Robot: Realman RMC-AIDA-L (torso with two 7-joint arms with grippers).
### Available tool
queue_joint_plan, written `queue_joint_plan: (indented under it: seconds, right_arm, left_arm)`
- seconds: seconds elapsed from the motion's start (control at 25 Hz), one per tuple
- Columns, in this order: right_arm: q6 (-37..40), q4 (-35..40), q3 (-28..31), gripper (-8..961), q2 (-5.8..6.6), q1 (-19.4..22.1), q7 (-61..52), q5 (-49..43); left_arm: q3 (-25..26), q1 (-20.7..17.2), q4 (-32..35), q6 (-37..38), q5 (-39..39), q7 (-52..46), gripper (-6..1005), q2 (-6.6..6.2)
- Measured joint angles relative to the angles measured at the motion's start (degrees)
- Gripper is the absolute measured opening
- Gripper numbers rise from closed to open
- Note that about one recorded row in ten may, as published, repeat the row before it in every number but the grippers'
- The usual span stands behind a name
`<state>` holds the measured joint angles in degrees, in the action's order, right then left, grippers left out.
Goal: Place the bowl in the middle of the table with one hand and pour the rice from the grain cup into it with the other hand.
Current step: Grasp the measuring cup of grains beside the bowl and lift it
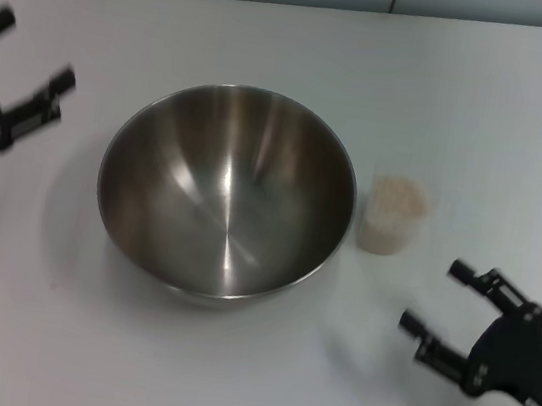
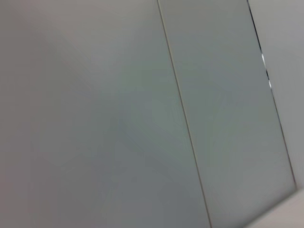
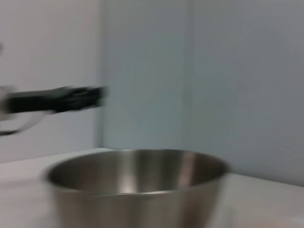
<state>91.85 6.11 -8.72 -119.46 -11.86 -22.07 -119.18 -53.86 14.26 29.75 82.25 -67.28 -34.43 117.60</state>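
The steel bowl (image 1: 227, 192) stands upright and empty in the middle of the white table (image 1: 487, 102). The clear grain cup (image 1: 392, 216) stands just right of the bowl, filled with pale rice (image 1: 397, 196). My left gripper (image 1: 31, 53) is open and empty at the table's left, apart from the bowl. My right gripper (image 1: 432, 298) is open and empty at the front right, a short way in front of the cup. The right wrist view shows the bowl (image 3: 135, 187) side-on with the left gripper (image 3: 71, 98) beyond it.
Grey wall panels with a seam (image 2: 183, 114) fill the left wrist view. The wall runs along the table's far edge (image 1: 279, 2).
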Motion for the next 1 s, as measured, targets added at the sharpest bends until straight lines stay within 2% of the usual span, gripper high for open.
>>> queue_joint_plan:
  seconds: [0.04,0.2,0.44,1.0]
  right_arm:
    - [0.0,0.0,0.0,833,0.0,0.0,0.0,0.0]
    - [-5.73,-4.97,10.03,833,-0.01,0.43,6.25,0.01]
    - [-9.97,-8.38,17.09,833,-0.03,0.77,10.76,0.02]
    - [-15.46,-10.49,20.12,832,-0.08,-2.64,11.2,0.0]
  left_arm:
    - [-0.08,-0.6,-0.7,0.01,-0.4,0.49,846,0.0]
    - [-0.03,-2.82,-2.69,-0.07,-2.74,1.15,846,-0.07]
    - [-0.11,-5.45,-4.86,-0.4,-4.15,2.89,846,-0.56]
    - [0.06,-5.83,-5.26,-0.99,-12.12,2.27,846,-0.51]
